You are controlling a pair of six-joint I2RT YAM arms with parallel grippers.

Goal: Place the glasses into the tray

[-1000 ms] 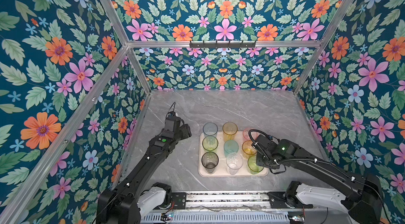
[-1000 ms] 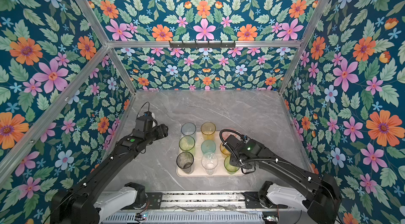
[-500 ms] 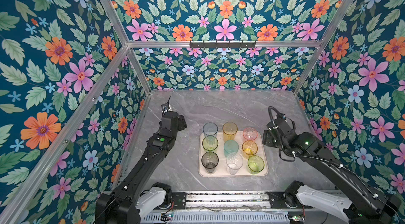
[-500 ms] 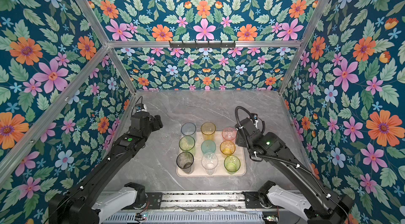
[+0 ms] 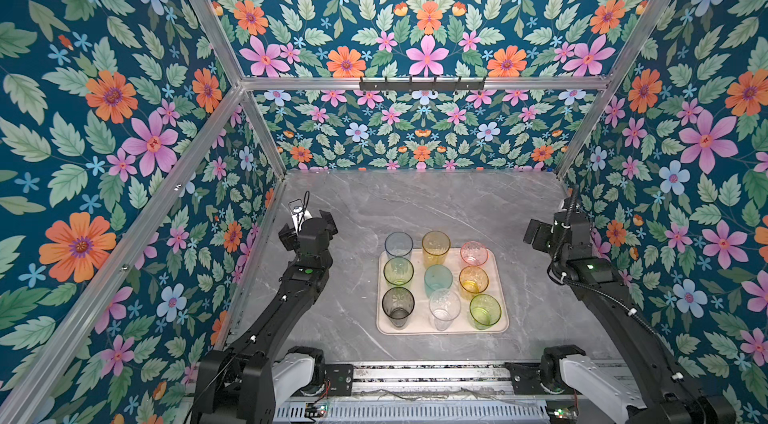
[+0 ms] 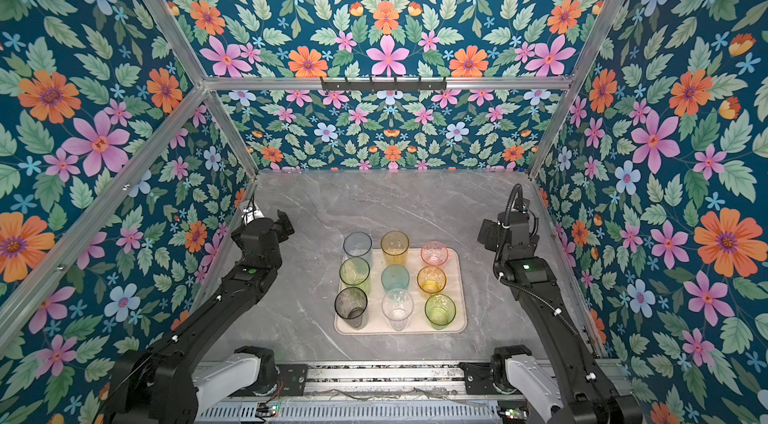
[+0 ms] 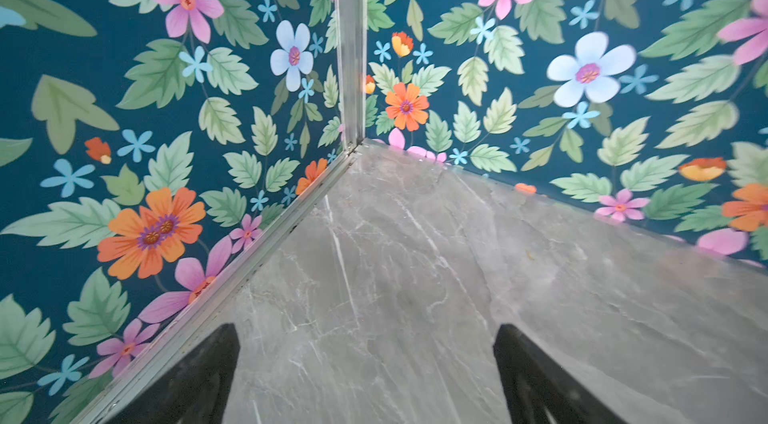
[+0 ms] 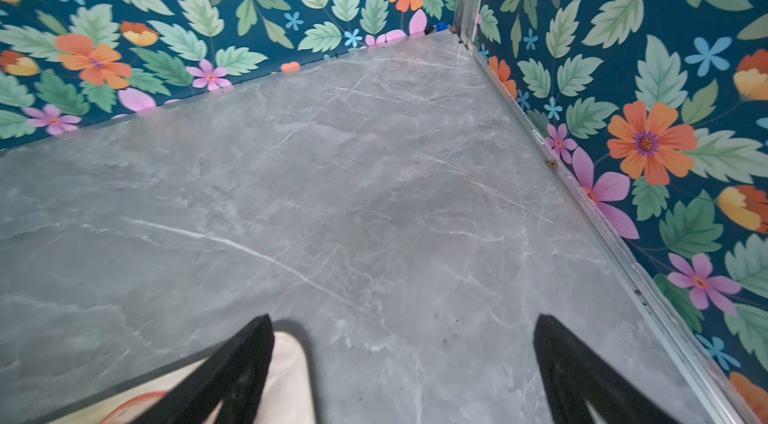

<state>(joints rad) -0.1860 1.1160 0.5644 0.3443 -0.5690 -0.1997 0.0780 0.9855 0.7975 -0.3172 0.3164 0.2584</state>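
Right gripper: our right gripper (image 8: 403, 324) has left the right-hand column of the tray (image 5: 422, 328), where it was working a second ago. It now hangs by the right wall, just past the tray's far right corner, with its jaws wide apart and nothing between them.
Left gripper: our left gripper (image 7: 365, 337) is still left of the tray, facing the back left corner of the table (image 7: 415, 276). Its jaws are spread wide and empty.
Pink glass: the pink glass (image 5: 473, 253), mostly hidden under our right arm a second ago, now stands free and upright in the tray's far right corner.
Glasses: we count nine glasses (image 6: 395, 278) on the tray in three rows of three, all upright.
Far row: blue-grey glass (image 5: 398, 245), tall amber glass (image 5: 435, 245), then the pink one.
Middle row: yellow-green glass (image 5: 398, 272), teal glass (image 5: 438, 278), short amber glass (image 5: 473, 280).
Near row: smoky glass (image 5: 397, 305), clear glass (image 5: 444, 307), green glass (image 5: 484, 312).
Tray: it lies flat at the front middle of the table, well apart from the left gripper.
Meaning: we judge the last glass released and the task done, since none stands on the bare table.
Doubt: the two tall far glasses lean past the far rim in both top views, but we read their bases as inside it.
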